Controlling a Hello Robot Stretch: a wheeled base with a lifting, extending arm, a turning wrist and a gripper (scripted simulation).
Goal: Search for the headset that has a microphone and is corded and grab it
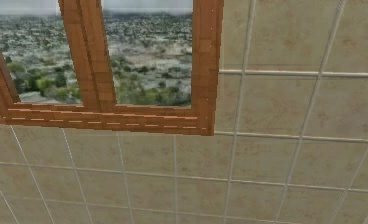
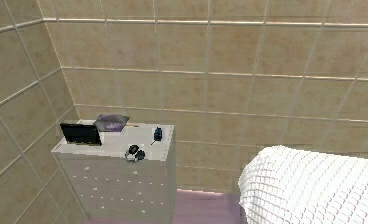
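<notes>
- A small dark headset [image 2: 134, 153], seen as a couple of rounded loops with a paler middle. It is too small to make out a microphone or a cord.
- It lies flat on top of a white dresser [image 2: 112, 185], at the near edge and toward the right end.

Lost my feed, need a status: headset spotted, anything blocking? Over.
Small dark thing, maybe the headset, on white dresser top, near front edge. White bed to its side, apart. Over.

Even, moderately bright light; window [image 1: 142, 55] view bright; tiled wall [image 2: 242, 90] softly shaded toward corner; white bed [image 2: 312, 185] brightest.
</notes>
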